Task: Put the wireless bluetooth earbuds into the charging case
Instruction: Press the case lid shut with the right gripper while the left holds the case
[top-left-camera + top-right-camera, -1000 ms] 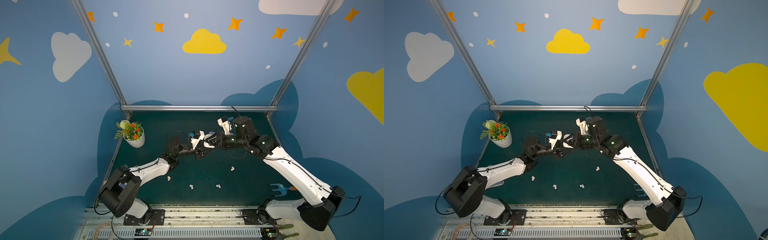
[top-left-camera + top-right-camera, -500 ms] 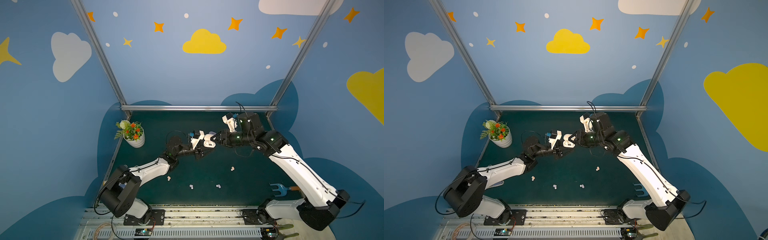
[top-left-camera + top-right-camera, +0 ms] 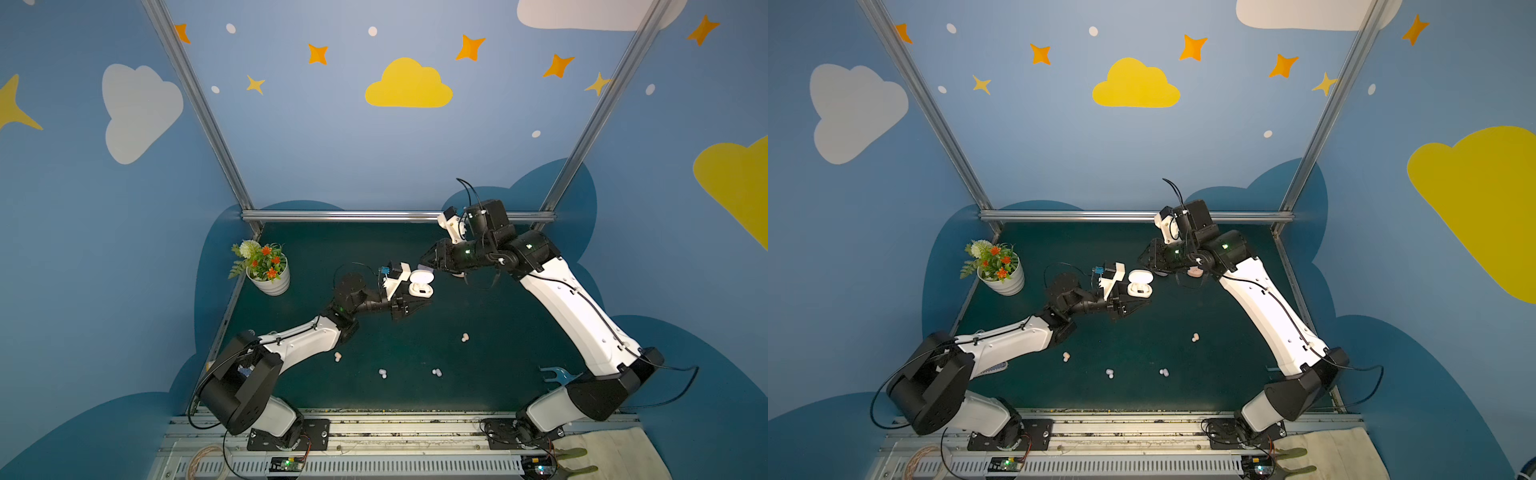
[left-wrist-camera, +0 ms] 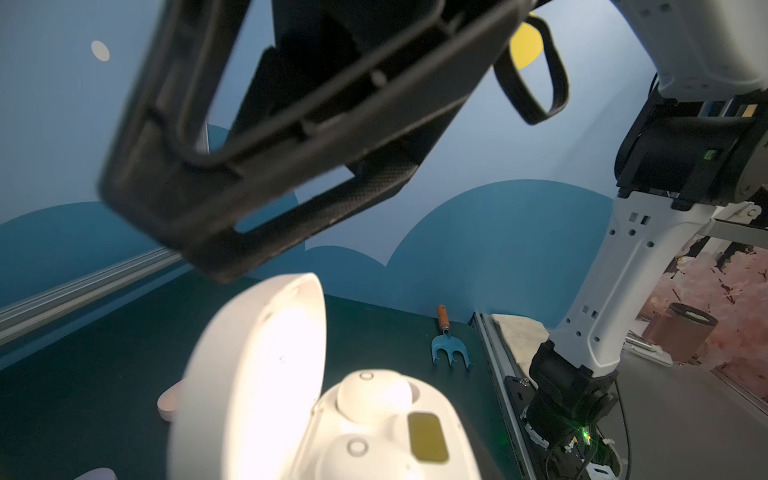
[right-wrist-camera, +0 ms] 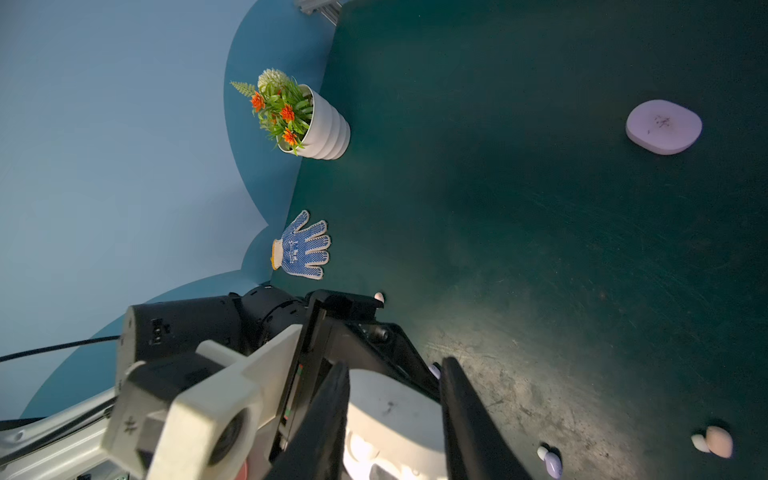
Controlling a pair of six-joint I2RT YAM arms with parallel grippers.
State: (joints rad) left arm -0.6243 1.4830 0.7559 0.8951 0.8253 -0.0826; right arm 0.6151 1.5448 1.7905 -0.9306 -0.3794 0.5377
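The white charging case hangs above the mat with its lid open, and my left gripper is shut on it. Two white earbuds sit in its wells. My right gripper hovers just beyond the lid, open and holding nothing. On the mat lie two peach earbuds and two lavender earbuds.
A potted plant stands at the back left. A blue toy fork lies at the right edge. A lavender case, shut, and a dotted glove lie on the mat. A pink case sits under the right arm.
My right gripper has drawn back from the case, toward the right and rear, and its jaws have narrowed slightly. The left gripper and the case have stayed still.
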